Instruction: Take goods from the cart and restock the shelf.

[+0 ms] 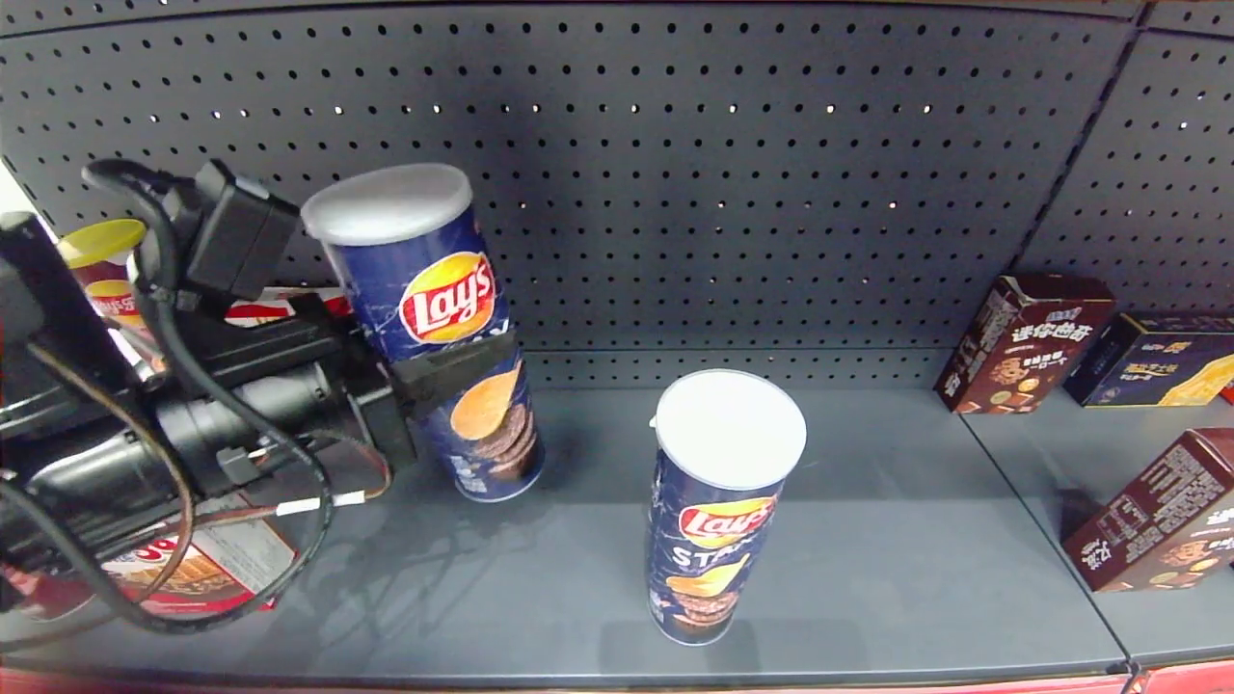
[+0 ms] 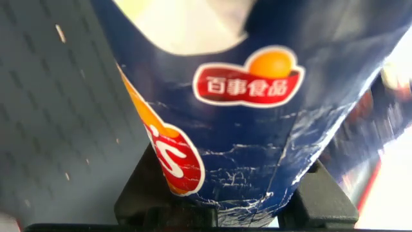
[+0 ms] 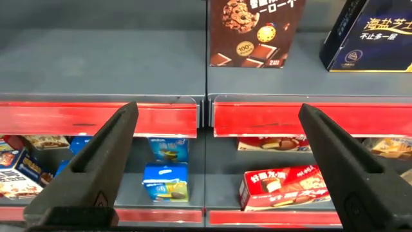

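1. Grey pegboard-backed shelf (image 1: 868, 540) awaits restocking.
2. Left gripper (image 1: 453, 371) clamps a tilted chip can (image 1: 424, 289) mid-body, apparently to set it down, at ten o'clock from the standing can (image 1: 718, 501).
3. Right gripper (image 3: 219, 109) hangs spread and empty, facing lower shelves (image 3: 161, 119).

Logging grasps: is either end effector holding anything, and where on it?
Left end effector grips the blue chip can around its middle; right end effector is open, empty.
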Tool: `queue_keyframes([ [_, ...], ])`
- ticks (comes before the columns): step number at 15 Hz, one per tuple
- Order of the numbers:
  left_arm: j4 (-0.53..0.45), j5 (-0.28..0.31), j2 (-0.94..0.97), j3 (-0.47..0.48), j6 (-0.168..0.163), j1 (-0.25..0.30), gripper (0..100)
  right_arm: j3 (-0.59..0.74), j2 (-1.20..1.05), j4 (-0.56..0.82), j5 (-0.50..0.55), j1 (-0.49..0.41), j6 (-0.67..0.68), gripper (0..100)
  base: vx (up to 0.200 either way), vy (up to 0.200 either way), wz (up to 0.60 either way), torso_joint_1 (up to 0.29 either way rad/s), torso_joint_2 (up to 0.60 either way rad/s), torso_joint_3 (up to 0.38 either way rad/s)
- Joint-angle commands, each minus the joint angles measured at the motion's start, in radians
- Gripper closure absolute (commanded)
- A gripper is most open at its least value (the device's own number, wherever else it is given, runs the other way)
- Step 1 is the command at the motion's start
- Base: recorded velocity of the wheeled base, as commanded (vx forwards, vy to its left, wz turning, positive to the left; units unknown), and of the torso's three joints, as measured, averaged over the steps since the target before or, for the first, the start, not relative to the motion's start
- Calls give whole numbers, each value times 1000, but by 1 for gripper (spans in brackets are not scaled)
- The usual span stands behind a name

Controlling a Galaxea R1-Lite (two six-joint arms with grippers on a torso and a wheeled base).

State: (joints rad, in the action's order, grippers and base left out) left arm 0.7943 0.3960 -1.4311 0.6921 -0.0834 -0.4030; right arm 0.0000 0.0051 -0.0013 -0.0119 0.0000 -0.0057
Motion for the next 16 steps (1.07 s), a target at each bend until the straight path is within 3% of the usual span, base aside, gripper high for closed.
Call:
queue_keyframes([
  [1, -7, 1, -127, 124, -12, -53, 100, 0, -1, 0, 0, 0, 0, 0, 0, 0, 0, 0, 0, 0],
  [3, -7, 11, -204, 155, -41, -63, 100, 0, -1, 0, 0, 0, 0, 0, 0, 0, 0, 0, 0, 0],
  [6, -4, 159, -284, 173, -53, -63, 100, 0, -1, 0, 0, 0, 0, 0, 0, 0, 0, 0, 0, 0],
  [16, -3, 161, -485, 362, -52, -65, 100, 0, -1, 0, 0, 0, 0, 0, 0, 0, 0, 0, 0, 0],
])
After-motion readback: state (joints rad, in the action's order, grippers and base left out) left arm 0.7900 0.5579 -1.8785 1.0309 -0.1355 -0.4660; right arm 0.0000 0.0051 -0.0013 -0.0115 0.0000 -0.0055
